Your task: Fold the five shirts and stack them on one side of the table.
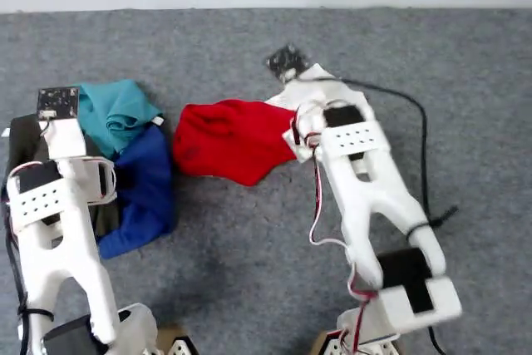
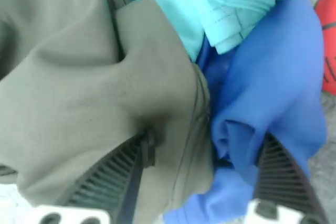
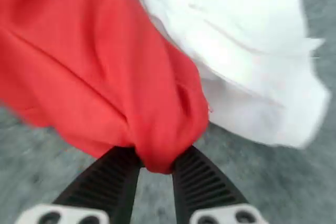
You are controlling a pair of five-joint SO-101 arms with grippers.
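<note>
The crumpled red cloth shirt lies on the grey desk, one end clamped in the right hand beside a white cloth shirt. The left hand, jaws apart, straddles an olive cloth shirt and a blue cloth shirt.

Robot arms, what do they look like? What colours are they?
Both arms, the left arm and the right arm, are chunky white plastic with black motor blocks and rows of small holes. Red, white and black cables loop along them. The fingers are black and ribbed, on white bases.
</note>
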